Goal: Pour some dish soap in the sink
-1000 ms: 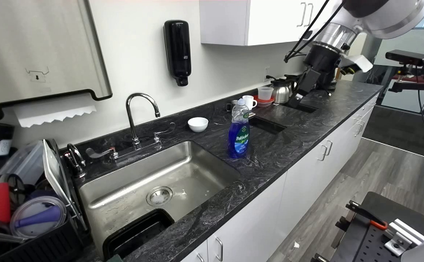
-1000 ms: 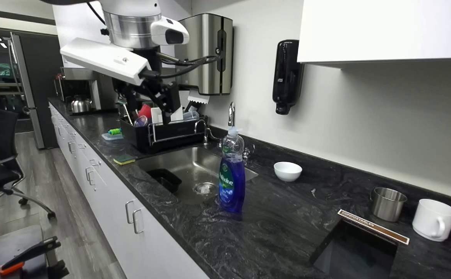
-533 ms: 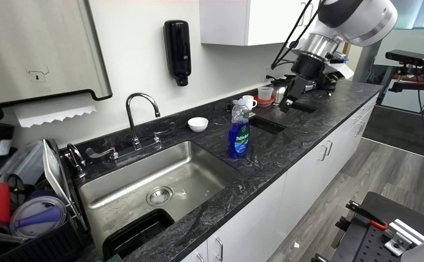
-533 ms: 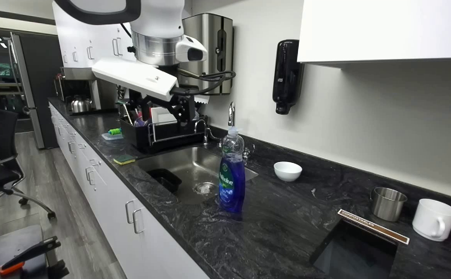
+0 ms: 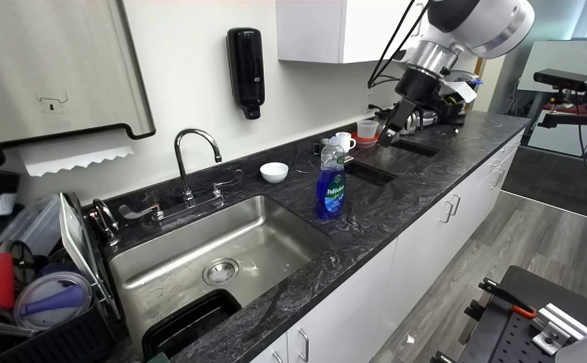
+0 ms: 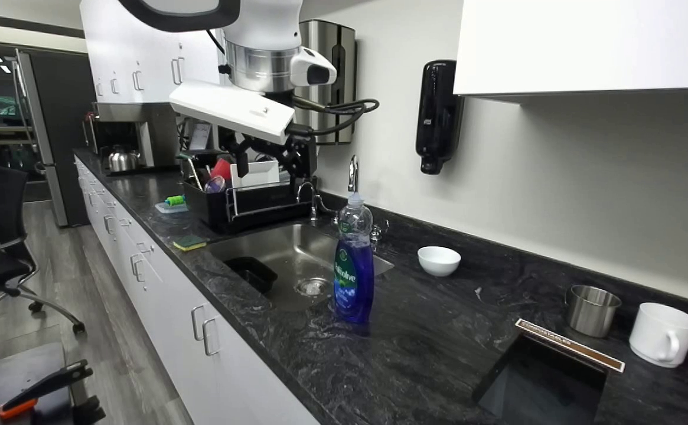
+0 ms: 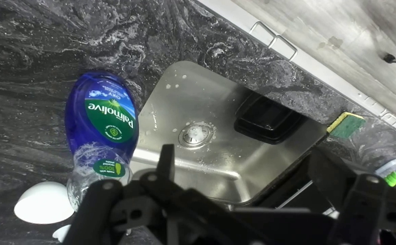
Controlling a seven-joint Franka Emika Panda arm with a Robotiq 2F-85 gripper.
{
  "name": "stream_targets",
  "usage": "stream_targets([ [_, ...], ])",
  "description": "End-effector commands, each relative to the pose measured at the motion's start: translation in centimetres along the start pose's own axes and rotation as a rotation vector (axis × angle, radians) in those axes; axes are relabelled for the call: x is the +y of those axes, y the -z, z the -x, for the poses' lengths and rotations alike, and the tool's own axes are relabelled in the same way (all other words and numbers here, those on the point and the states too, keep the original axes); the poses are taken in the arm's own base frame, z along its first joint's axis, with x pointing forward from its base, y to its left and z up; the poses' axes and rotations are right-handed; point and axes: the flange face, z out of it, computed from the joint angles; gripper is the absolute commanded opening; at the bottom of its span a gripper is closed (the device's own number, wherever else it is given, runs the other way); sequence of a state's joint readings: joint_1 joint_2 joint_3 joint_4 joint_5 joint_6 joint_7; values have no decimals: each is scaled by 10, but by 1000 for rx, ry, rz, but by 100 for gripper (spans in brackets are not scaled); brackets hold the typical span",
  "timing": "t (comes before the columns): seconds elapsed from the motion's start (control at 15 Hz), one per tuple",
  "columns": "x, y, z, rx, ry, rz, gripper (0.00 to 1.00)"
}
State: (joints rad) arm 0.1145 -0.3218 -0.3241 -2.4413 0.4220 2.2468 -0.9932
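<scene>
A: Position of the soap (image 5: 331, 186)?
B: Upright on the worktop (image 5: 374, 212), just beside the sink (image 5: 288, 242). Pale cap (image 5: 334, 141) on top, blue liquid (image 6: 360, 295) below.
A: State of the pincer (image 6: 271, 176)?
B: Released, fingers (image 7: 166, 160) spread. Hangs above the worktop, apart from the soap in both exterior views.
A: Sink contents?
B: Black tub (image 5: 192, 322) on the side toward the cabinets (image 5: 343, 302), near the drain (image 7: 195, 135).
A: Surroundings?
B: Faucet (image 5: 184, 176) at the sink's wall side. White bowl (image 6: 439, 262) near the wall (image 6: 391, 88). Sponge (image 6: 189, 242) by the worktop's front edge. Rack (image 6: 202, 203), filled with kitchenware, at the sink's end away from the soap. Mug (image 6: 656, 334) and steel cup (image 6: 593, 311) side by side, farther along. Dispenser (image 5: 246, 70) on the wall.
</scene>
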Motion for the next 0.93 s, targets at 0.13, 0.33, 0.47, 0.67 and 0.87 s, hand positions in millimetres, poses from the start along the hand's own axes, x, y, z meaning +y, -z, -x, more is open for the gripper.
stream_targets([
  [0.13,0,0,0,-1,-1,0,100],
  [0.33,0,0,0,-1,-1,0,100],
  [0.47,0,0,0,-1,-1,0,100],
  [0.67,6,0,2,8,8,-14,100],
  [0.87,23,-6,7,29,14,-48,100],
])
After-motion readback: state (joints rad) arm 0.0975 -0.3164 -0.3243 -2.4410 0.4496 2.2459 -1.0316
